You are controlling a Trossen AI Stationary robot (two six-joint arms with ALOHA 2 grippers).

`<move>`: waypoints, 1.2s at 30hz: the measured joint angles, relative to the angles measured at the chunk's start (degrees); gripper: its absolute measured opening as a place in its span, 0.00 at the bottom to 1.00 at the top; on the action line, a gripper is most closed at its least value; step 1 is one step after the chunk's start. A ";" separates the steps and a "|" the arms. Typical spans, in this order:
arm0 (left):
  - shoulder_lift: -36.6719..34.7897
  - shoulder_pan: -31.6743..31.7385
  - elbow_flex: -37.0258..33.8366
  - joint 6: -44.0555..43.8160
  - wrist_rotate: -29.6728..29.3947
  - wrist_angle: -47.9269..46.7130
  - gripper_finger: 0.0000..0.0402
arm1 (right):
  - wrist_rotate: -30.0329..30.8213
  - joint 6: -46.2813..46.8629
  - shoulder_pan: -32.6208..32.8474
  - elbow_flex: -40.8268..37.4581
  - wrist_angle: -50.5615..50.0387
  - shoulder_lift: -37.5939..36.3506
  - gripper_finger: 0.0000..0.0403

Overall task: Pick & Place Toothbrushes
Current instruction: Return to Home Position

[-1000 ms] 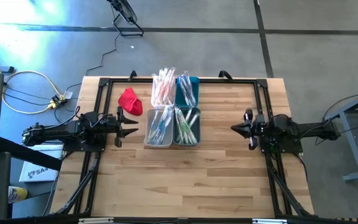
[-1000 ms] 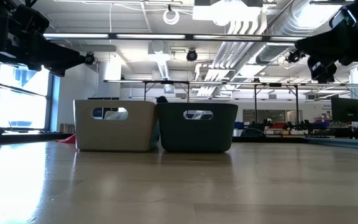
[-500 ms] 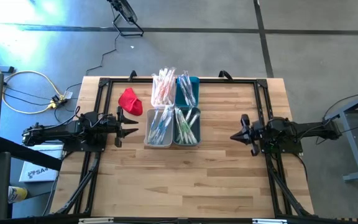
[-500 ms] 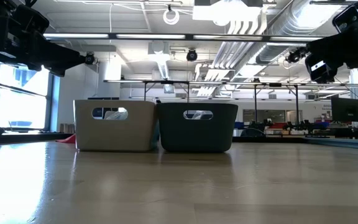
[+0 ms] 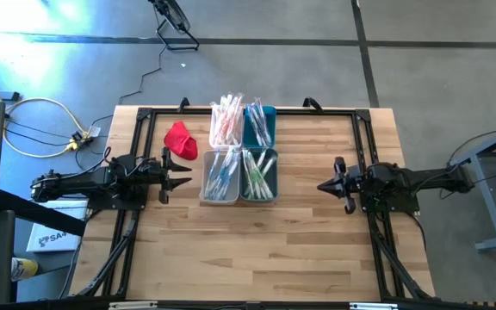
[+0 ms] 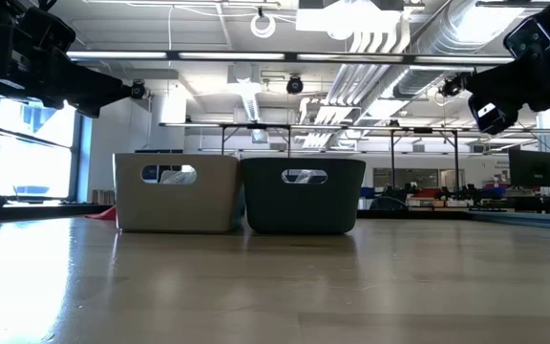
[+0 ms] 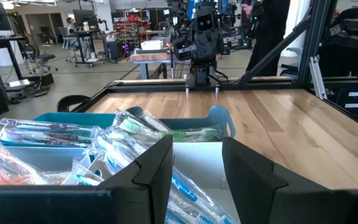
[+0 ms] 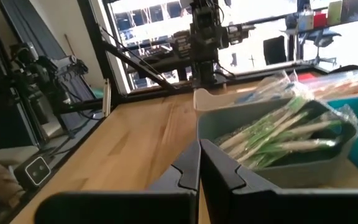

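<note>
Wooden worktop [image 5: 257,250]: toothbrushes [image 5: 225,120] sit colour-sorted in bins [image 5: 220,200] by its far edge; left gripper [image 5: 188,174], fingers [image 7: 154,165] apart, and right gripper [image 5: 320,186], fingers [image 8: 188,171] together, hang empty, apparently parked.

Light wooden rectangular table [image 5: 257,245]; four small rectangular plastic bins [image 5: 220,201] grouped two-by-two at far centre; crumpled red cloth [image 5: 180,139] just left of them.

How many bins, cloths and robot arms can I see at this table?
Bins: 4
Red cloth: 1
Robot arms: 2
Total: 7
</note>
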 joint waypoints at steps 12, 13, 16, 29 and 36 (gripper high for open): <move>0.00 -0.02 0.00 0.00 -0.02 0.01 0.34 | 0.06 0.12 0.00 -0.04 0.72 1.32 0.01; 0.00 0.00 0.00 0.00 -0.02 -0.01 0.34 | 0.06 0.12 0.00 -0.04 0.74 1.32 0.01; 0.00 -0.01 0.00 -0.01 -0.02 0.00 0.34 | 0.06 0.12 0.00 -0.04 0.77 1.32 0.01; 0.00 0.00 0.00 0.00 -0.02 -0.01 0.34 | 0.10 0.10 0.00 -0.04 0.96 1.30 0.01; 0.00 0.00 0.00 0.00 -0.02 -0.01 0.34 | 0.10 0.10 0.00 -0.04 1.01 1.30 0.01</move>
